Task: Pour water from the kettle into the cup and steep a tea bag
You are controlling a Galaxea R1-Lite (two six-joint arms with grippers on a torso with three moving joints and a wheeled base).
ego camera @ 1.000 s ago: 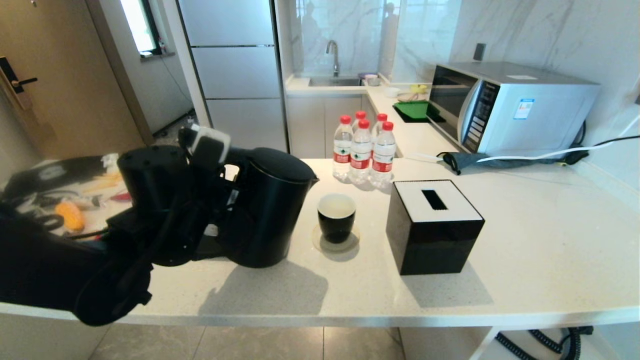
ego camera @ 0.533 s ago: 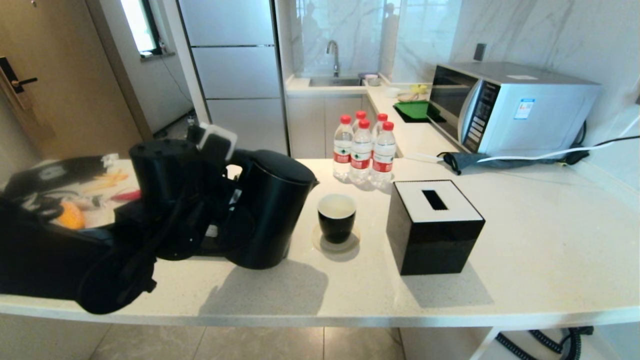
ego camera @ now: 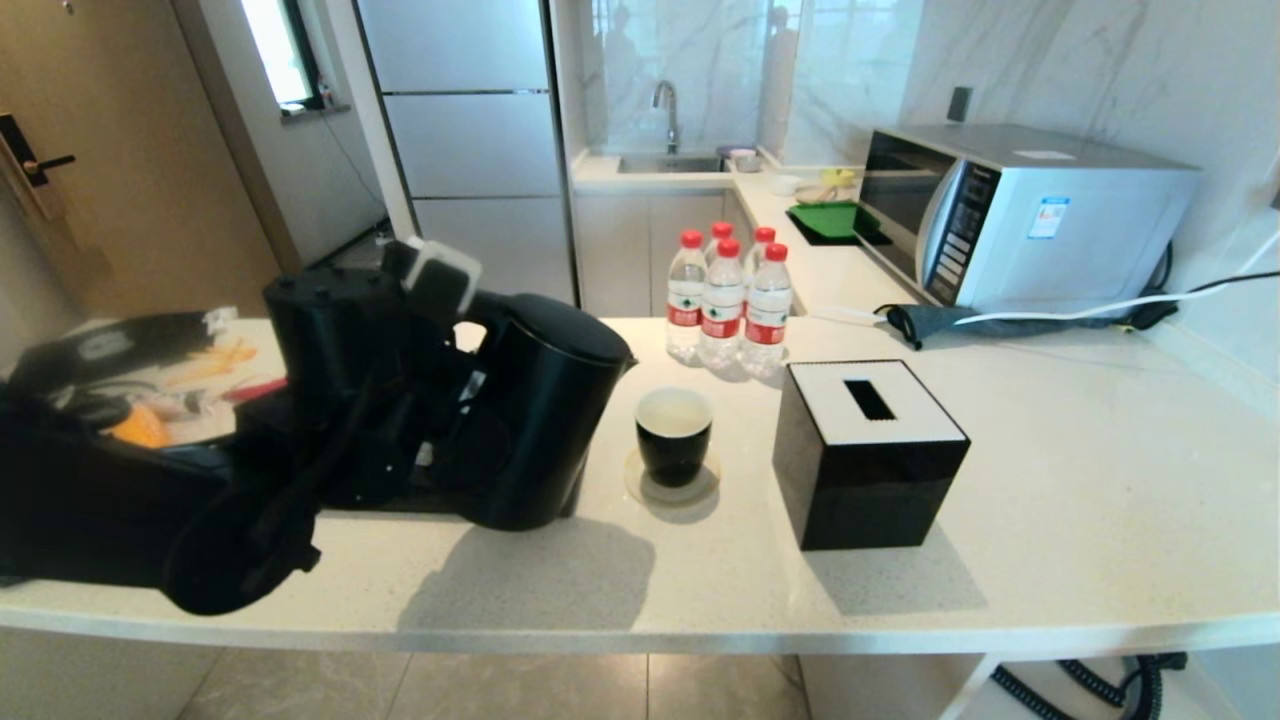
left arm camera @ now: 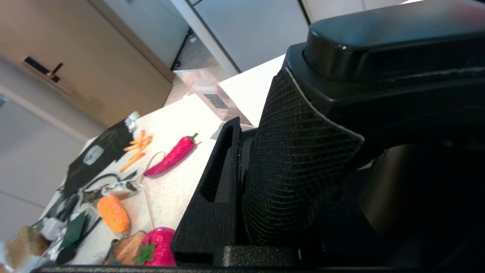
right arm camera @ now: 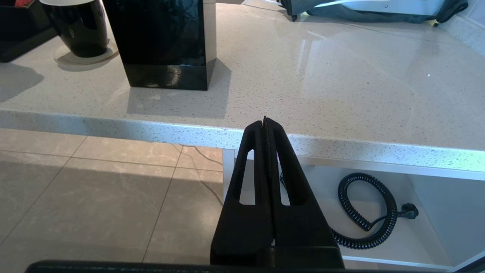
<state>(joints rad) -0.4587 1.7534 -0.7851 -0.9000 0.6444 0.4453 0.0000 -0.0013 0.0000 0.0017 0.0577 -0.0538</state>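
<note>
On the left we see our left gripper (ego camera: pixel 455 395) clamped on the handle of the kettle (ego camera: pixel 545 410), its fingers (left arm camera: pixel 216 197) pressed against the textured grip. The kettle is matte black with a domed lid; it is held up off the counter (ego camera: pixel 1050 500), tilted toward the cup, spout aimed right at the cup (ego camera: pixel 674 435). The cup, glossy black outside and white inside, sits on a round coaster just right of the kettle. Farther right stands the black tissue box (ego camera: pixel 868 452). We can read no writing on the kettle. Our right gripper (right arm camera: pixel 265 125) is held above the counter's level, fingers closed together on nothing.
</note>
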